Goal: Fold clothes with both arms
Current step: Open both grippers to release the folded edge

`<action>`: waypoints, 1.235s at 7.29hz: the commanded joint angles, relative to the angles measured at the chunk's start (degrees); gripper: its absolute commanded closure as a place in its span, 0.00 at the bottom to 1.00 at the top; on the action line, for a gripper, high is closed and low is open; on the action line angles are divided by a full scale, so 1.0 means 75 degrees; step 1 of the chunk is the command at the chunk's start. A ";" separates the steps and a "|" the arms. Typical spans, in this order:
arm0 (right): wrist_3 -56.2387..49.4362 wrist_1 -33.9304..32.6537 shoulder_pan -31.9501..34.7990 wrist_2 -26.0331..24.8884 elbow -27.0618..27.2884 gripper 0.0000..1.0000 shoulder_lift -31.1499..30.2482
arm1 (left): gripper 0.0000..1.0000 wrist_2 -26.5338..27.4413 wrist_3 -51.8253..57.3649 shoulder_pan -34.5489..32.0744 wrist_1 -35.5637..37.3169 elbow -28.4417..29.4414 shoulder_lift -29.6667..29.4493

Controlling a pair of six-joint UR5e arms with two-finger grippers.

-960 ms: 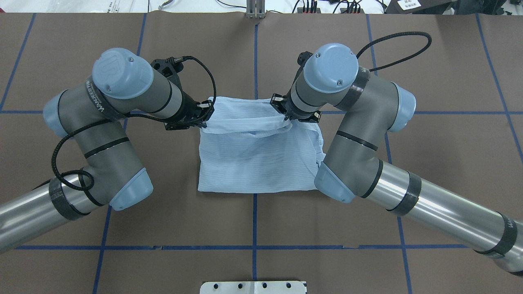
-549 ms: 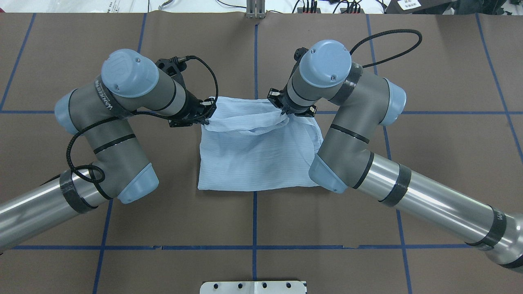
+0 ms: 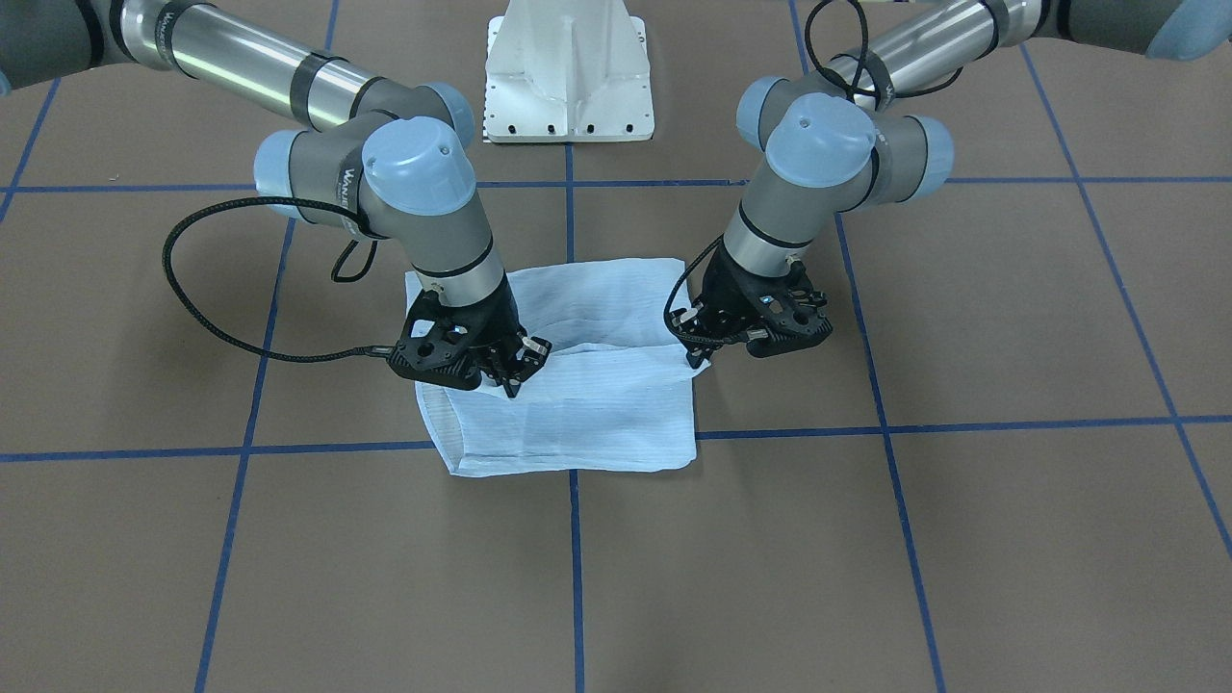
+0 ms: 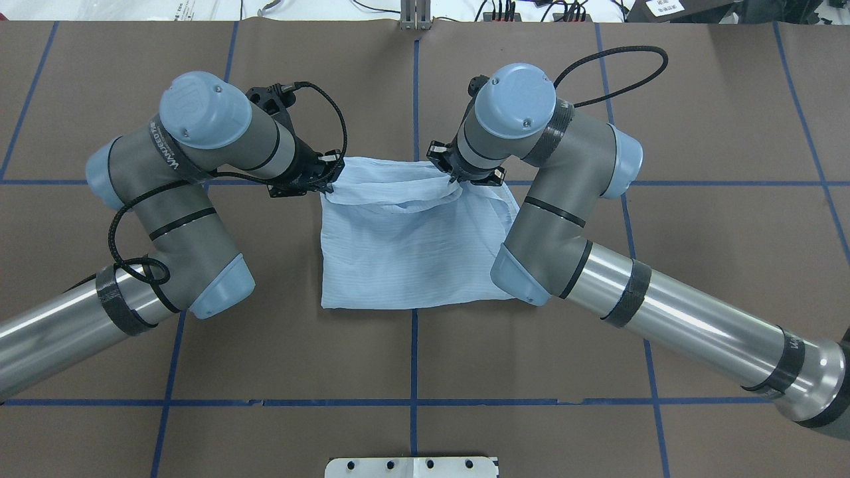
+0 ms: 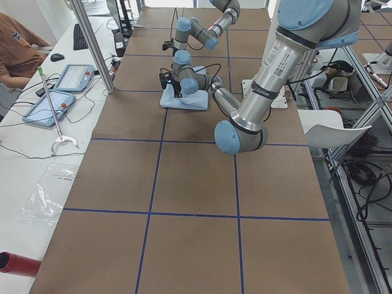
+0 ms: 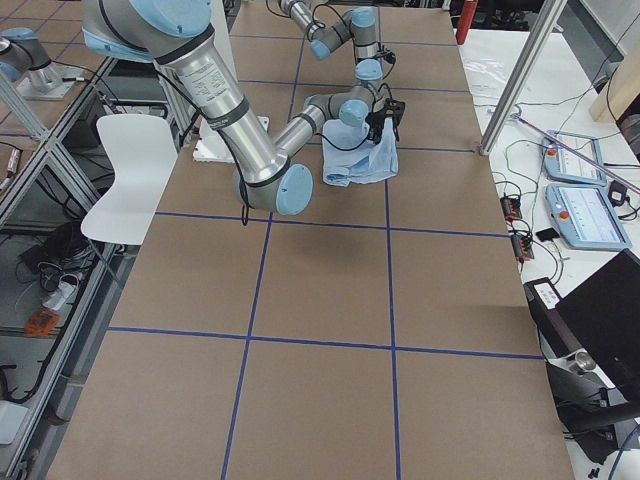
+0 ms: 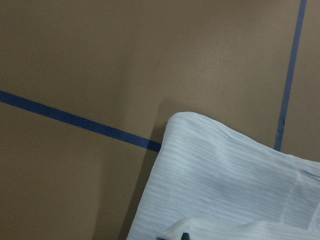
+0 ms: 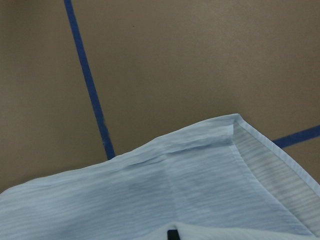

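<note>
The light blue striped shirt point(image 4: 412, 259) lies folded into a rough square at the table's middle; it also shows in the front view point(image 3: 587, 414). My left gripper point(image 4: 327, 186) is shut on the shirt's far left corner, seen at the front view's right point(image 3: 695, 360). My right gripper point(image 4: 457, 183) is shut on the far right part of the top layer, seen at the front view's left point(image 3: 511, 385). The held layer hangs as a slack band between them, slightly off the table. Both wrist views show shirt cloth point(image 7: 225, 185) point(image 8: 165, 200) over brown table.
The brown table cover carries blue tape grid lines point(image 4: 413, 86). The white pedestal base point(image 3: 568, 87) stands at the robot's side. An operator point(image 5: 18, 49) sits by tablets point(image 5: 61, 92) beyond the far edge. A white chair point(image 6: 130, 170) stands off the table.
Both grippers have carried the held layer a little away from the robot and slightly towards its left; both elbows swung the same way. The grip is unchanged.
</note>
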 commanded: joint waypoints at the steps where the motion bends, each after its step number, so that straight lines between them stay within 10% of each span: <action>1: 0.0007 0.0189 0.0026 -0.0005 -0.0181 1.00 0.0025 | 1.00 0.0000 -0.0054 -0.0045 -0.0013 0.0045 -0.0031; 2: -0.0005 0.0189 0.0026 -0.0005 -0.0181 0.47 0.0025 | 0.32 0.0000 -0.0112 -0.0045 -0.0106 0.0150 -0.0078; 3: 0.0018 0.0259 0.0037 0.0006 -0.0181 0.00 0.0013 | 0.01 0.0012 -0.0124 -0.0045 -0.0200 0.0325 -0.0160; 9: -0.1508 0.0166 0.0878 0.0862 0.0390 0.00 -0.0557 | 0.01 -0.0290 0.1518 -0.1259 -0.0072 0.0351 0.0072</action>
